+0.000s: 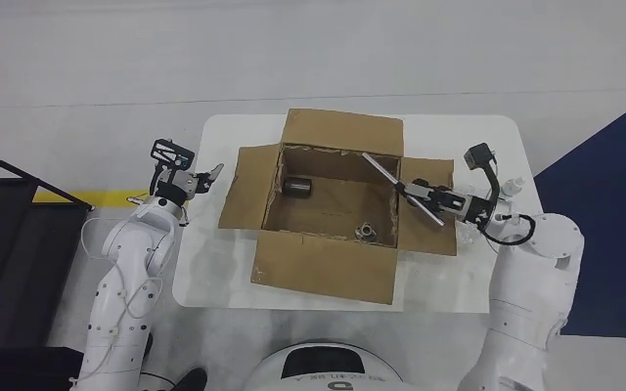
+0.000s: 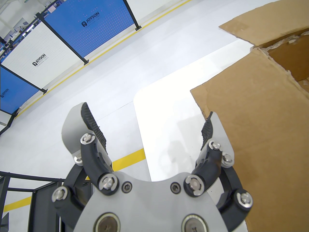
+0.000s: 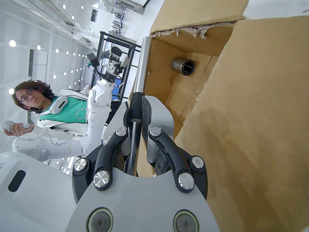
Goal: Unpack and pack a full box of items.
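our right pincer [image 3: 137, 102] is clamped on a thin metal rod [image 3: 142, 61], which runs on past its tips and over the edge of the open cardboard box [image 1: 328, 266]. inside the box, a dark metal sleeve [image 1: 297, 185] lies well beyond the rod's end, on the side nearer our left pincer [image 2: 147, 118]. a small round metal part [image 1: 365, 231] lies closer to the right pincer. the left pincer hangs with its fingers spread wide, just beside the box's outer flap, over the white worktop [image 1: 210, 269].
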`<state>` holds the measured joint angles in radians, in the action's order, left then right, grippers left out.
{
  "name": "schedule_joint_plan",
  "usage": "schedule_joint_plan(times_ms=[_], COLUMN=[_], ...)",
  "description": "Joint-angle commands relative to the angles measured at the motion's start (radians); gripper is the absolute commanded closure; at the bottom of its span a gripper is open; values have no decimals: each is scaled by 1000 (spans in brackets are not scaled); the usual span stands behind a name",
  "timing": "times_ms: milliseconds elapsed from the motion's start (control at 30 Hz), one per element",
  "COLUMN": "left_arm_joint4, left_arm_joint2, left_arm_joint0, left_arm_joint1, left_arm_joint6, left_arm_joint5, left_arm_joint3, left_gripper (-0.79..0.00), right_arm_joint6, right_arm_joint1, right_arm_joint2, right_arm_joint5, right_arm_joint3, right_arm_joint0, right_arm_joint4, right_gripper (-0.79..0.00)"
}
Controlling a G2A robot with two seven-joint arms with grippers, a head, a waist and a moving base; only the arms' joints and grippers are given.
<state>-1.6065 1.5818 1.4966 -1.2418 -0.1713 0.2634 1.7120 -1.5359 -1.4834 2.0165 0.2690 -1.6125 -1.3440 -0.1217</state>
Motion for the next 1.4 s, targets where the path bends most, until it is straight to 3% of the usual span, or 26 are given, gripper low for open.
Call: schedule_joint_plan(times_ms=[0,367,767,1367], left_arm_joint4=[0,0,0,0], left_arm_joint2=[0,0,0,0], left_arm_joint0=[0,0,0,0], left_arm_joint1=[0,0,0,0], left_arm_joint6=[0,0,0,0], left_arm_joint5=[0,0,0,0], left_arm_joint3=[0,0,0,0], left_gripper=[-785,-785,-785,-785], right_arm_joint6=[0,53,165,238], right_arm_joint1=[14,77,140,254], right_arm_joint2=[15,124,198,164], right_arm_joint5=[13,69,181,253], right_arm_joint3=[4,-22,97,393], right_arm_joint0=[-13,-171,-335,-350], right_arm_joint4=[34,220,432,509], right_gripper=[0,0,0,0])
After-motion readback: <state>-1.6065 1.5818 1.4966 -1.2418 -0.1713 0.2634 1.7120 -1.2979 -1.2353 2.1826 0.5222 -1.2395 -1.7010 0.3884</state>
